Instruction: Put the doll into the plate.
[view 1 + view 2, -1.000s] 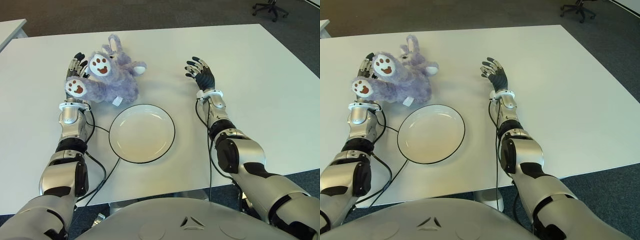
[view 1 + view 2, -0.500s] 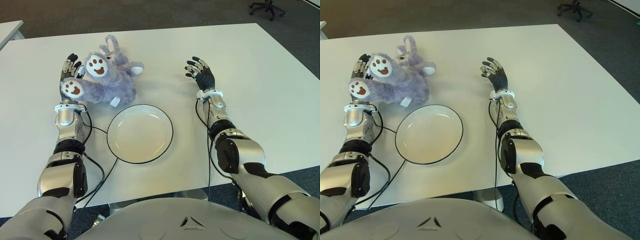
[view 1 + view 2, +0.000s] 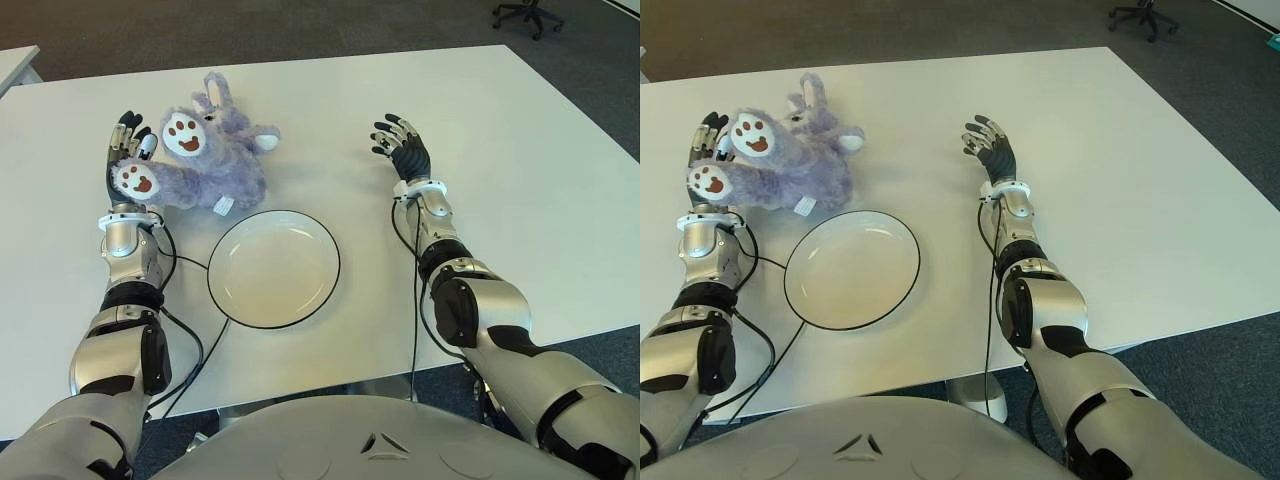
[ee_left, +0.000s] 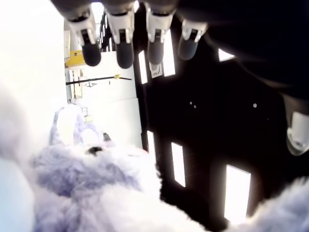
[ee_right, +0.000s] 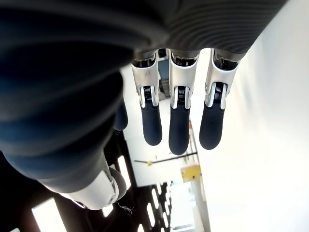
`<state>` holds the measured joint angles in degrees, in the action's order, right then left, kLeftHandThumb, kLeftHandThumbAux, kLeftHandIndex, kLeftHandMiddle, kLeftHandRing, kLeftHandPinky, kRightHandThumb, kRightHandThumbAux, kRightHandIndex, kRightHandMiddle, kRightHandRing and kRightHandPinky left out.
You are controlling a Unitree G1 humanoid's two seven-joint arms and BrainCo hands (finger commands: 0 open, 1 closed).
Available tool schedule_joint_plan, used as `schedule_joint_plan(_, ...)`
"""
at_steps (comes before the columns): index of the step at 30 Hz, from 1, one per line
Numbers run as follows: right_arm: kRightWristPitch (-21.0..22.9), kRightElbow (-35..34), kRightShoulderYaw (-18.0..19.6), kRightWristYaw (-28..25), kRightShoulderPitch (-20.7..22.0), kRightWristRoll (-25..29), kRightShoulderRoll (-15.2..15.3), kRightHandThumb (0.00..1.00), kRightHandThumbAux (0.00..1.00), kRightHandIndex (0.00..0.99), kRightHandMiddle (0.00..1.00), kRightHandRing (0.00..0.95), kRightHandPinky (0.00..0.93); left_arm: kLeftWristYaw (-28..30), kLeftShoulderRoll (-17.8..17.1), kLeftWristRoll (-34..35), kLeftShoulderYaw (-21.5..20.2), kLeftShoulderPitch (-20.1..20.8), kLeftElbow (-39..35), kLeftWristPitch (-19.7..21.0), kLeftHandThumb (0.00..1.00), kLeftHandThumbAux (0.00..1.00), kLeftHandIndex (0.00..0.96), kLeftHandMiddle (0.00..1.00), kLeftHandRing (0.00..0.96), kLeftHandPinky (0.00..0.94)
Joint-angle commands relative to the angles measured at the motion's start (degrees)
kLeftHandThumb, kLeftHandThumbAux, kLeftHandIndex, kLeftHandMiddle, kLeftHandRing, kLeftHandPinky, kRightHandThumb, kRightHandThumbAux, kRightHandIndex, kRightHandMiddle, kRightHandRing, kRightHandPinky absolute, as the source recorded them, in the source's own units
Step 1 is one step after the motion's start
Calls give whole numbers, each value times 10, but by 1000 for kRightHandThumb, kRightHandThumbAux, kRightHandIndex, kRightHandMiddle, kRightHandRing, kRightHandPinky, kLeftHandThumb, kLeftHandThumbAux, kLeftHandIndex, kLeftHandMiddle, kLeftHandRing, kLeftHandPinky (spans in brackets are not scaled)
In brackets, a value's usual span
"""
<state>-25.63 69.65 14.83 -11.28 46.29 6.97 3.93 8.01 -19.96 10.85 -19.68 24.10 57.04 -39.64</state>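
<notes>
While the doll (image 3: 210,160), a purple plush animal with white paw pads, lies on the white desk (image 3: 520,150) toward the robot's left side, it sits outside the plate (image 3: 273,267), just beyond the plate's far-left rim and close to it. One paw is raised directly in front of the left hand (image 3: 125,160), which stands on edge, palm facing the doll, at the doll's left edge with its fingers (image 4: 123,36) straight and spread; the left wrist view shows fur against the lower palm but the fingers not curled round it, so no grasp is seen. A small white tag hangs from the doll on the side nearest the plate. The plate is white with a thin dark rim, flat on the desk, between the two forearms. The right hand (image 3: 403,150) shows to the right of the plate and doll, well apart from both, raised with its fingers (image 5: 178,123) extended and slightly spread, pinching nothing. Dark cables run along the desk beside each forearm. An office chair (image 3: 525,12) stands on the floor past the far right corner of the desk.
</notes>
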Motion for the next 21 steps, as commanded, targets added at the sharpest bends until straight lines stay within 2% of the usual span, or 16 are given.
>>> schedule_joint_plan(1, 10, 13, 3, -2, -27, 5, 0, 490, 787, 171, 254, 284, 327, -4, 40, -2, -3, -90, 60, -10, 20, 440, 0, 89, 93, 88)
schedule_joint_plan(9, 12, 12, 5, -5, -28, 7, 0, 497, 782, 176, 252, 287, 329, -9, 47, 5, -14, -103, 55, -35, 41, 457, 0, 87, 95, 117)
schedule_joint_plan(21, 12, 10, 6, -5, -29, 7, 0, 495, 784, 175, 253, 288, 329, -1, 43, 15, -31, -112, 70, -65, 58, 456, 0, 88, 96, 114)
